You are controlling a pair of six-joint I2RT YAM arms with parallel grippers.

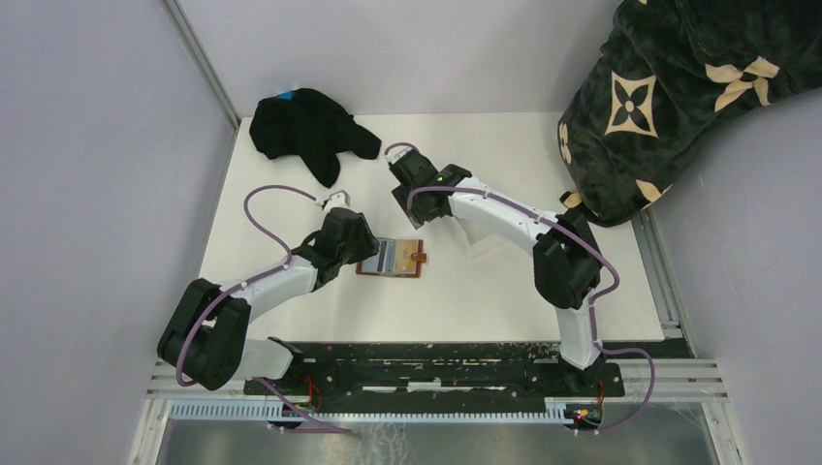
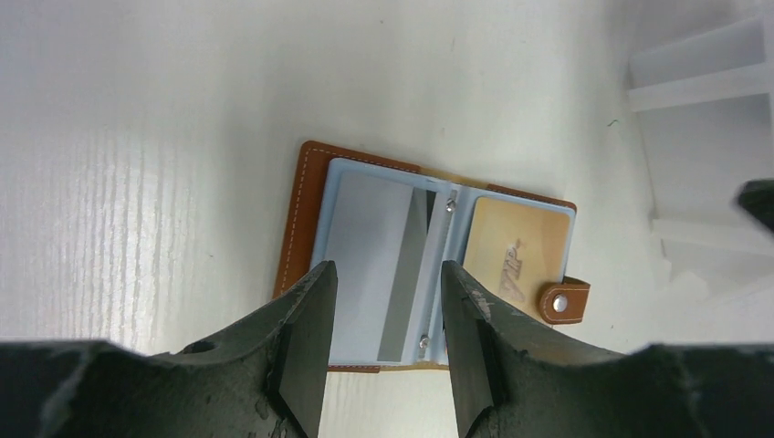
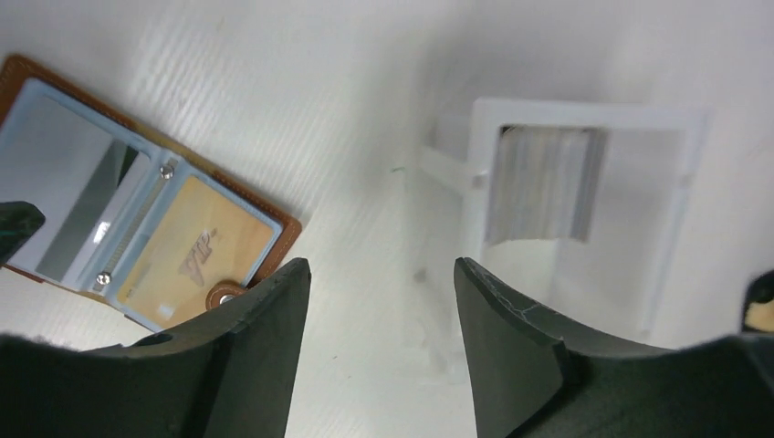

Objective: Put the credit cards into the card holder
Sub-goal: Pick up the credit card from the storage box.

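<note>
The brown card holder (image 2: 308, 196) lies open on the white table (image 1: 465, 300). A grey card (image 2: 370, 251) sits in its left clear sleeve and a yellow-orange card (image 2: 511, 251) in its right one, by the snap tab (image 2: 561, 301). My left gripper (image 2: 388, 274) hovers open over the left sleeve with nothing between its fingers. More greyish credit cards (image 3: 543, 182) stand in a clear tray (image 3: 671, 210). My right gripper (image 3: 379, 265) is open and empty above bare table between the card holder (image 3: 274, 228) and the tray. From above, the card holder (image 1: 393, 258) lies between both arms.
A black garment (image 1: 305, 131) lies at the table's back left. A dark plush blanket with tan flower shapes (image 1: 659, 87) hangs over the back right corner. The clear tray (image 1: 482, 242) sits under the right forearm. Grey walls close in on both sides.
</note>
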